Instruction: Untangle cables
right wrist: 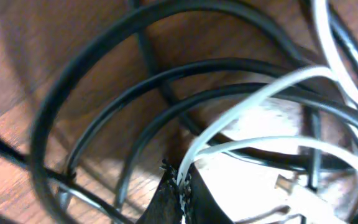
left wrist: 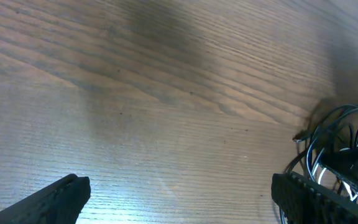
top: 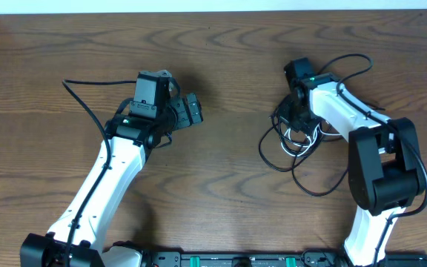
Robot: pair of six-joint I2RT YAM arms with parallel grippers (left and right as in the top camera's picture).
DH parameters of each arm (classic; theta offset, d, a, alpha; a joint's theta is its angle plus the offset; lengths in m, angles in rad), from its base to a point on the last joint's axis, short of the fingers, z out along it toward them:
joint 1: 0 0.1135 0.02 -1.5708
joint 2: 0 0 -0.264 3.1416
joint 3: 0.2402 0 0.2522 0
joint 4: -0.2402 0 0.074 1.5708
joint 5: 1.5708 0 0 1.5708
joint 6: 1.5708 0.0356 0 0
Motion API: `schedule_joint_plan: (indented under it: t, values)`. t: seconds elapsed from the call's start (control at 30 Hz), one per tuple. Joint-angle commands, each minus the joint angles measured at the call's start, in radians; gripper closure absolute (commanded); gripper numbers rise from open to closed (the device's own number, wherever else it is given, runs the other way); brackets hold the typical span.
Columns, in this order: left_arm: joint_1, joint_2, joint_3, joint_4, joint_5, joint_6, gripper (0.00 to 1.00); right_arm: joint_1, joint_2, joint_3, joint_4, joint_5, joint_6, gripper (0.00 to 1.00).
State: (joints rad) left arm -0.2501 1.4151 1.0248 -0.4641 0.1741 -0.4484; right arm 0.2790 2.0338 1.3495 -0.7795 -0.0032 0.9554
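Closest in, my right claw (right wrist: 174, 193) is shut tight, its dark tips down in the tangle (top: 295, 144) on the right side of the table (top: 221, 74). The white cord (right wrist: 260, 93) runs right against the tips, but whether it is nipped I cannot tell. Around it the black cords (right wrist: 166, 74) arch in loose loops, crossing one another. All look light, thin and limp, slick enough to slide out of a pinch. I judge a hold near a plug end, or on one free loop, the best. My left claw (left wrist: 180, 183) gapes wide and empty, well apart to the left. The table is bare, smooth wood grain. Beyond its far edge only a pale strip (top: 199, 6) shows.
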Motion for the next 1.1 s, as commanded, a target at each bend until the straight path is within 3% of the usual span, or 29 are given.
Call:
schedule_joint_plan:
  t: [0.0, 0.13, 0.37, 0.73, 0.9, 0.97, 1.07]
  values:
    - [0.005, -0.01, 0.0, 0.0, -0.009, 0.002, 0.0, 0.018, 0.076, -0.028, 0.037, -0.063, -0.107, 0.99]
    - [0.005, -0.01, 0.0, 0.0, -0.01, 0.002, 0.0, 0.013, 0.01, -0.014, 0.054, -0.151, -0.261, 0.99]
    - [0.005, -0.01, 0.0, 0.0, -0.009, 0.002, 0.0, 0.042, -0.267, -0.008, 0.062, -0.297, -0.46, 0.99]
    - [0.005, -0.01, 0.0, 0.0, -0.01, 0.002, 0.0, 0.078, -0.606, -0.008, 0.089, -0.395, -0.544, 0.99]
    - [0.005, -0.01, 0.0, 0.0, -0.01, 0.002, 0.0, 0.078, -0.62, -0.009, 0.077, -0.362, -0.581, 0.98]
    - [0.005, -0.01, 0.0, 0.0, -0.009, 0.002, 0.0, 0.078, -0.61, -0.009, 0.061, -0.362, -0.556, 0.94]
    - [0.005, -0.01, 0.0, 0.0, -0.01, 0.002, 0.0, 0.081, -0.587, -0.009, 0.045, -0.366, -0.53, 0.99]
